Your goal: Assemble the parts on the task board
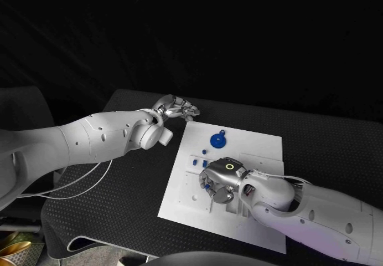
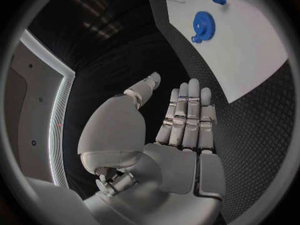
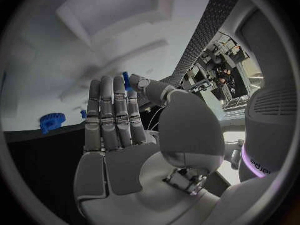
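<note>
The white task board (image 1: 255, 160) lies in the middle of the black table. A blue gear (image 1: 218, 141) sits near its far edge, and small blue parts (image 1: 194, 162) stand in a row closer in. My right hand (image 1: 220, 180) hovers over the board's left half. In the right wrist view it pinches a small blue part (image 3: 127, 80) between the thumb and a fingertip, with the other fingers (image 3: 103, 110) straight. My left hand (image 1: 177, 108) is off the board's far left corner, over bare table. Its fingers (image 2: 187, 110) are stretched out and hold nothing. The gear (image 2: 202, 26) lies beyond them.
The board (image 2: 250, 60) has several pale slots and raised fixtures near its middle (image 1: 239, 208). Black table surface (image 1: 119, 188) surrounds the board on every side. A thin cable (image 1: 79, 177) hangs from my left arm over the table's left part.
</note>
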